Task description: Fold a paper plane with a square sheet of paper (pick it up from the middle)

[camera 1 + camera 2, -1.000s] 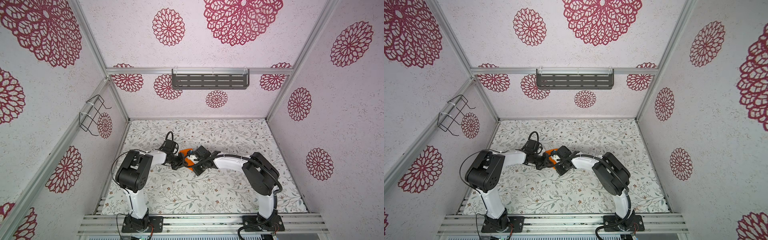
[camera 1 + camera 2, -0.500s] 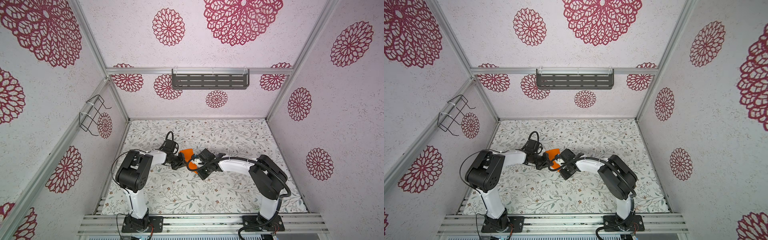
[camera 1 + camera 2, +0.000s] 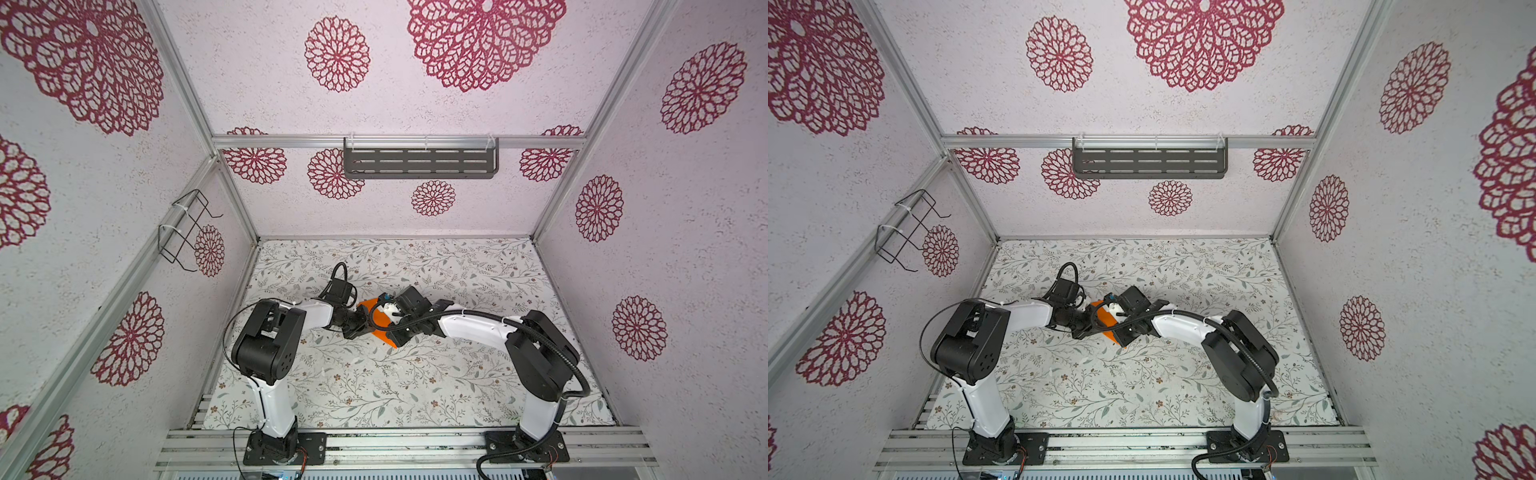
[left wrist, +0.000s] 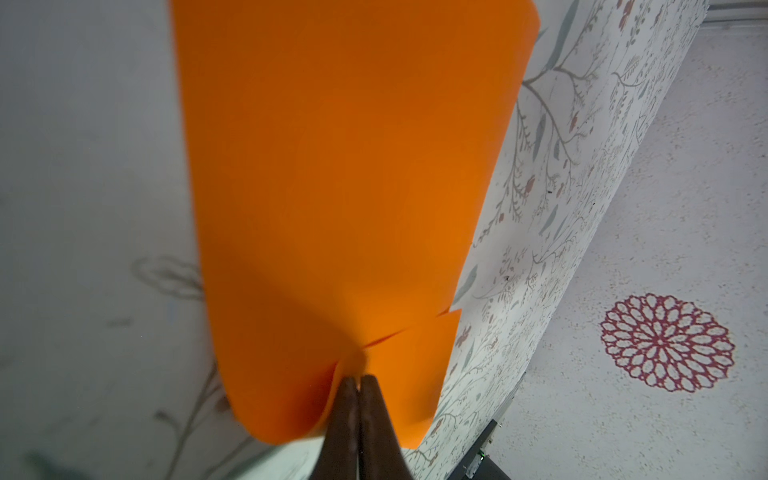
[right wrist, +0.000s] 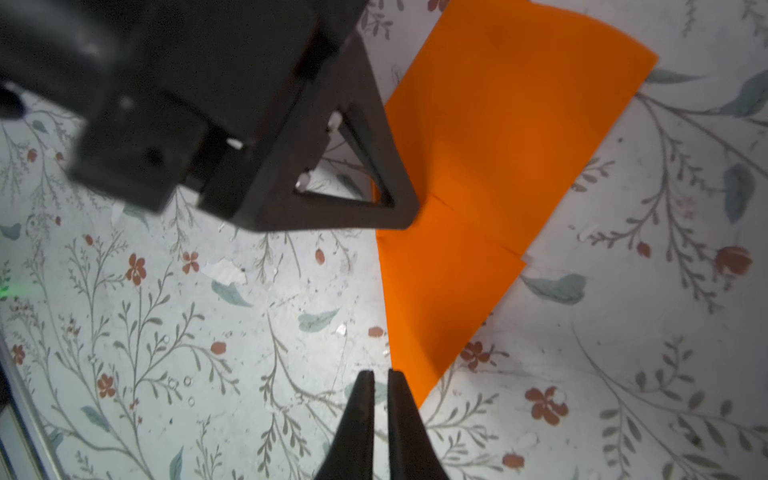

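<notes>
Near the middle of the bench, the left gripper pinches the partly folded square sheet of paper at its edge, likely anchoring it while the right gripper, jaws slightly parted and empty, sits beside its corner

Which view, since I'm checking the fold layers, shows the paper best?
The right wrist view: the paper shows almost whole, its layered edges clear. The left wrist view shows it close but cropped, pinched by the left end effector. In both top views the arms hide most of it.
</notes>
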Controlling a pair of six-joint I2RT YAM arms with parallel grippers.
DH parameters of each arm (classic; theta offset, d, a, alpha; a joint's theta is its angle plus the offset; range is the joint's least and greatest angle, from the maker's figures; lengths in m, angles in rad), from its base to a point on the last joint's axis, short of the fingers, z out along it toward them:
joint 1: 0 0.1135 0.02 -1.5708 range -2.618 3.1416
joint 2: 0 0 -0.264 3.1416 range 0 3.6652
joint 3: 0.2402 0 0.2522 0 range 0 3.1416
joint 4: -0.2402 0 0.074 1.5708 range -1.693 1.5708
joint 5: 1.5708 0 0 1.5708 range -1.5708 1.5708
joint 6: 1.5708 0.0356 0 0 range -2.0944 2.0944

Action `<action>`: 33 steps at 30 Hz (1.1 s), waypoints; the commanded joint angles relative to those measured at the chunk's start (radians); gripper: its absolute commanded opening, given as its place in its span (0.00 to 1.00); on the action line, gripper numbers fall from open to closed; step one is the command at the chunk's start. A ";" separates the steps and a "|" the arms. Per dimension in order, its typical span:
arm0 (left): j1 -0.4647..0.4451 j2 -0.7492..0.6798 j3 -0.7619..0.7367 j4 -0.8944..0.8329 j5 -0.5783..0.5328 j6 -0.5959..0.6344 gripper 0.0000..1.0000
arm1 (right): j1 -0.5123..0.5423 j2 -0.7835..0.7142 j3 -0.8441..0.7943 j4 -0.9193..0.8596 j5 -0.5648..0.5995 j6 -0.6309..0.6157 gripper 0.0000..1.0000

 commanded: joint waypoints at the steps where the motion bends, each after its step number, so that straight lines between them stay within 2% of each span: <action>1: -0.002 0.041 -0.010 -0.047 -0.044 0.017 0.06 | -0.018 0.035 0.031 0.008 0.007 0.028 0.13; 14: -0.001 -0.038 -0.034 0.112 -0.013 0.057 0.09 | -0.024 0.113 0.035 -0.061 0.002 0.020 0.14; 23: 0.040 -0.059 -0.154 0.239 -0.018 0.103 0.17 | -0.025 0.139 0.043 -0.094 0.004 0.023 0.14; 29: 0.091 -0.040 -0.216 0.298 -0.024 0.081 0.30 | -0.025 0.148 0.040 -0.096 0.001 0.022 0.14; 33: 0.116 -0.021 -0.231 0.306 -0.037 0.092 0.43 | -0.025 0.154 0.040 -0.097 0.001 0.025 0.14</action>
